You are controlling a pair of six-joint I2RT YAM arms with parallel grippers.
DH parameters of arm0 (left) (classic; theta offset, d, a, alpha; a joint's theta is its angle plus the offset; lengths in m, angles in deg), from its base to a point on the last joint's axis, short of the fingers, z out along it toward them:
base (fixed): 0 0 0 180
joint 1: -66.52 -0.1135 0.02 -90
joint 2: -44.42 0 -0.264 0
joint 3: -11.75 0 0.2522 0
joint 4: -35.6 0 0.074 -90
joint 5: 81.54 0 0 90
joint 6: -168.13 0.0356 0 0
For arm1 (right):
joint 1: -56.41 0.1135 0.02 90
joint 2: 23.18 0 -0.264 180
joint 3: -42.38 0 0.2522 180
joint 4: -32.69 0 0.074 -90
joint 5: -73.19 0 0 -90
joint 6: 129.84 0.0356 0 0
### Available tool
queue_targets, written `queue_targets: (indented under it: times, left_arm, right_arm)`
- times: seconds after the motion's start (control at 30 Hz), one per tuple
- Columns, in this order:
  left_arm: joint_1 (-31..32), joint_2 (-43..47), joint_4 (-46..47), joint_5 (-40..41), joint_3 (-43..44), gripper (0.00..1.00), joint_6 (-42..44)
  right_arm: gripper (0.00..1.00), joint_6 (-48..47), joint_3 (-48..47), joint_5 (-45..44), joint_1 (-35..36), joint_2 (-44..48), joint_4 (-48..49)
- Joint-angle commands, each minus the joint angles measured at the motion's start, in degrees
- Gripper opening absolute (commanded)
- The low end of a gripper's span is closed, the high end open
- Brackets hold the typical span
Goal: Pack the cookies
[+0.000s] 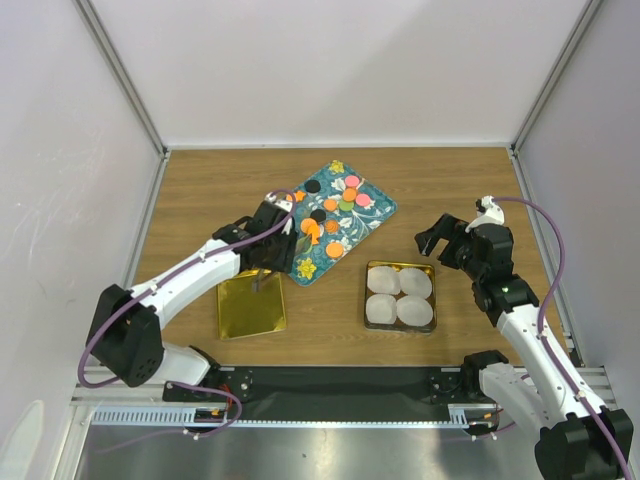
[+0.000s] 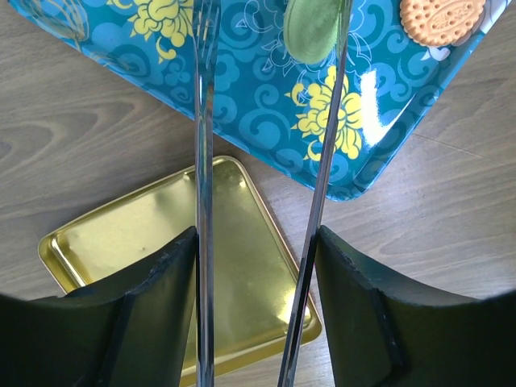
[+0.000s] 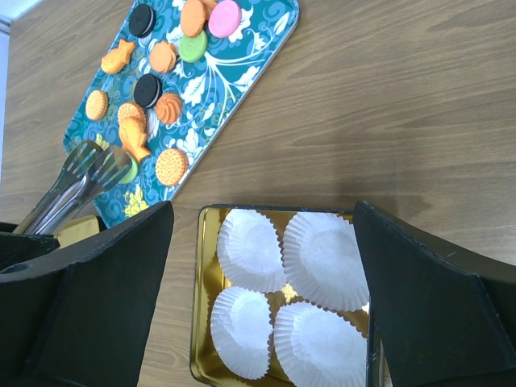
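Note:
Several cookies (image 1: 340, 205), orange, green, pink and black, lie on a teal floral tray (image 1: 372, 222); they also show in the right wrist view (image 3: 161, 56). My left gripper (image 1: 277, 243) is part open, holding metal tongs (image 2: 203, 161), over the tray's near-left corner. The tong tips stand on either side of a green cookie (image 2: 310, 31) on the tray (image 2: 242, 89); I cannot tell whether they pinch it. An orange cookie (image 2: 442, 20) lies to its right. My right gripper (image 1: 436, 240) is open and empty, above a gold tin (image 3: 197, 322) that holds several white paper cups (image 3: 322, 258).
A gold lid (image 1: 250, 305) lies on the wooden table below the left gripper, also in the left wrist view (image 2: 145, 250). The gold tin (image 1: 433, 270) sits right of centre. White walls enclose the table on three sides.

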State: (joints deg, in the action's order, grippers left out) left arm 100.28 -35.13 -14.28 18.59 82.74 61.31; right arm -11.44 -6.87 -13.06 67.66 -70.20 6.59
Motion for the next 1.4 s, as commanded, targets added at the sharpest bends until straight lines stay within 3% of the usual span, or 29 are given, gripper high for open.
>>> queue_targets:
  times: [0.0,0.87,1.37]
  left_arm:
    - [0.6,-0.1,2.2,-0.4,2.7,0.62,1.2]
    - [2.8,-1.9,0.9,1.5,2.8,0.61,0.8]
    - [3.6,1.4,-3.3,3.5,5.1,0.39,1.4]
  right_arm:
    - [1.0,-0.8,0.1,-0.4,-0.1,0.1,1.4]
    - [1.0,-0.9,0.1,-0.5,-0.1,-0.2,1.5]
    - [1.0,-0.9,0.1,-0.2,-0.1,-0.3,1.5]
